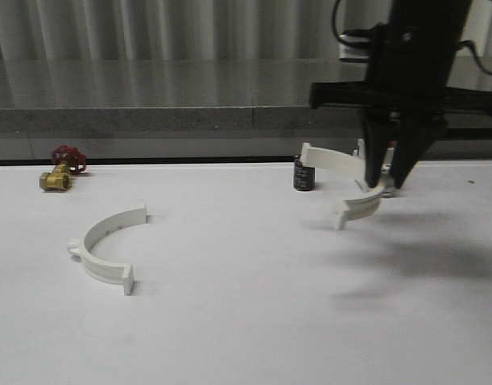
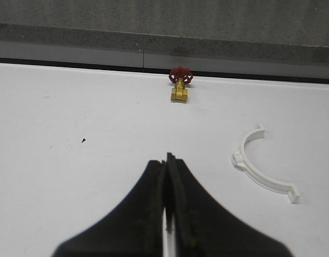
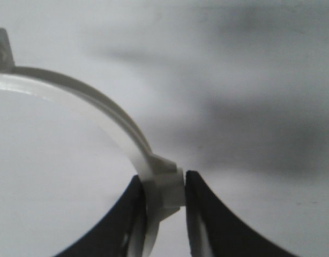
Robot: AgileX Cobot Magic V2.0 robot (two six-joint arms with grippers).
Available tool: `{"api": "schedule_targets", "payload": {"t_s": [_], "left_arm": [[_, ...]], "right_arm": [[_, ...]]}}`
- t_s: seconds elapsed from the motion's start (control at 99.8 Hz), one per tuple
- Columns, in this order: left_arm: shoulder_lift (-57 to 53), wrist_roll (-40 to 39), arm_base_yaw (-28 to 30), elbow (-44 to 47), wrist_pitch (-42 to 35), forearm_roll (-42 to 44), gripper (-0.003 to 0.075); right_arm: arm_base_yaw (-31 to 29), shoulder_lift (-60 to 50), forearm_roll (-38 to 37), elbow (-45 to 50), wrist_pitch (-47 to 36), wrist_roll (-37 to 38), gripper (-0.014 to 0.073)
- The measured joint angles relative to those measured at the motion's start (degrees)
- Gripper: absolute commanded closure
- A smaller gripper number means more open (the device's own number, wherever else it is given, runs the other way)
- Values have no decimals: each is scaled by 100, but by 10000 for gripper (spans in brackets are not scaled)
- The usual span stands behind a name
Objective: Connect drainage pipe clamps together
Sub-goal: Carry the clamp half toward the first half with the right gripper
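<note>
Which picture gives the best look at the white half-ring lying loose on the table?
The front view: the loose half-ring lies whole and near, both end tabs clear. The left wrist view shows it too, somewhat larger but off to one side. The right wrist view shows the other half-ring, pinched in the right gripper.

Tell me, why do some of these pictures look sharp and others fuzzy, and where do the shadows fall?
Front view: the table is evenly lit, and a soft shadow lies under the right gripper holding one clamp half. Left wrist view: the left gripper is blurred, while the other clamp half and the valve look crisp. Right wrist view: the background is smeared with grey shadow and the held clamp half is soft.
</note>
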Motion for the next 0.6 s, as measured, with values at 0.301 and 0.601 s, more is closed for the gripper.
{"api": "schedule_targets", "payload": {"t_s": [0.301, 0.601], "left_arm": [[0, 0, 0, 0, 0, 0, 741], [0, 0, 0, 0, 0, 0, 741]], "right_arm": [[1000, 1009, -208, -1067, -64, 961, 620], [1530, 1858, -271, -2082, -64, 1719, 620]]}}
